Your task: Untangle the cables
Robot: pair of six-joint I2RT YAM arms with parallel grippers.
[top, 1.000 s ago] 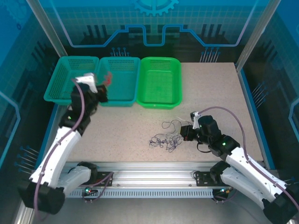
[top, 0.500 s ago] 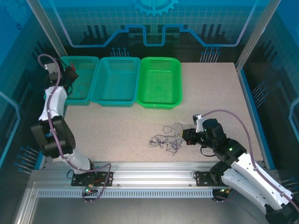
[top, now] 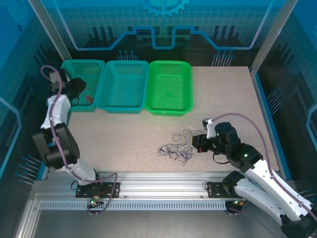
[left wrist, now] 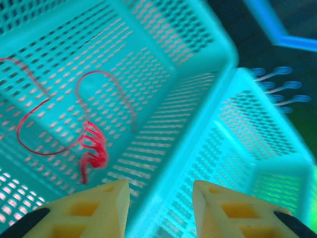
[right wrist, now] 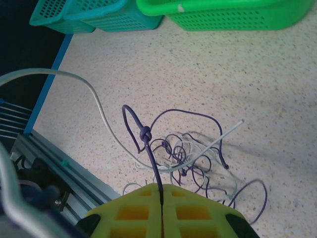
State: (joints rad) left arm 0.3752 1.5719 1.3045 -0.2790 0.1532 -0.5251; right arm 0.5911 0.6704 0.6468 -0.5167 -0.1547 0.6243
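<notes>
Three baskets stand in a row along the far edge of the worktop (top: 228, 94): the left teal basket (top: 74, 63) at the far-left corner, the middle teal basket (top: 124, 63) touching it, and the green basket (top: 171, 63) beside that. The left fingers (left wrist: 161, 184) hover over the left teal basket, spread apart with nothing between them; in the top view they (top: 78, 89) sit above that basket's middle. A red cable (left wrist: 91, 148) lies loose on the basket's floor, part of it in wide loops and part bunched in small coils, apart from the fingers. The tangle of cables (top: 177, 148) lies near the middle of the worktop's near edge, well apart from the baskets. The right fingers (right wrist: 162, 191) are pressed together on a dark purple cable (right wrist: 145, 133), which rises from the pinch to a knotted loop over the tangle. A whitish cable (right wrist: 106, 124) arcs away towards the worktop's left side, and another pale strand crosses the purple loops.
</notes>
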